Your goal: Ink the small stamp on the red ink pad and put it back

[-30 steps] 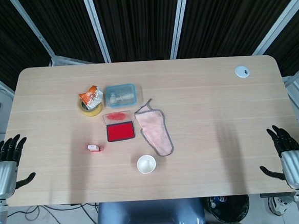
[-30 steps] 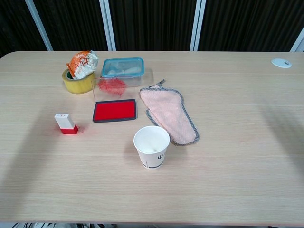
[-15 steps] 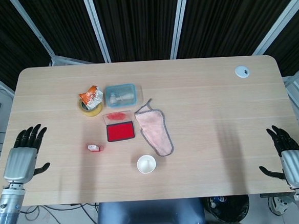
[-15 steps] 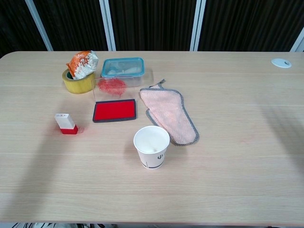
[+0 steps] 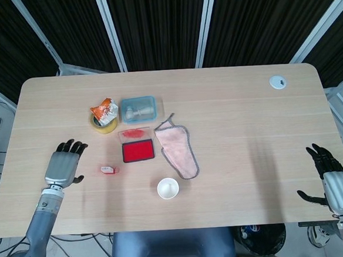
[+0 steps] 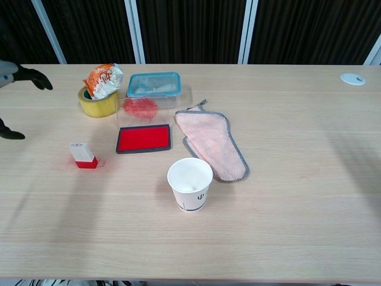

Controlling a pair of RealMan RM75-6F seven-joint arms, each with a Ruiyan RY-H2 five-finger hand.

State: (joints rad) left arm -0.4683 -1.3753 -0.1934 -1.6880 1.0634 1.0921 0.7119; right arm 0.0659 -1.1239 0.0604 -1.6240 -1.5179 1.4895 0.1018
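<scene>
The small stamp [image 5: 107, 169] [image 6: 83, 155], white on top with a red base, stands on the table left of the red ink pad [image 5: 138, 151] [image 6: 143, 138]. The pad's clear lid, smeared red, stands open behind it. My left hand [image 5: 63, 164] [image 6: 16, 83] hovers open over the table, left of the stamp and apart from it; its fingers and the grey edge of the hand show at the chest view's left edge. My right hand [image 5: 331, 179] is open, raised at the table's front right edge, holding nothing.
A yellow tape roll [image 5: 102, 125] with an orange snack bag on it and a blue-lidded box [image 5: 138, 109] sit behind the pad. A pink cloth [image 5: 177, 147] lies right of it, a paper cup [image 5: 168, 189] in front. A white cap [image 5: 278, 82] sits far right.
My left hand has moved from the table's left front edge inward and to the right, toward the stamp. The right hand and all objects have stayed still.
</scene>
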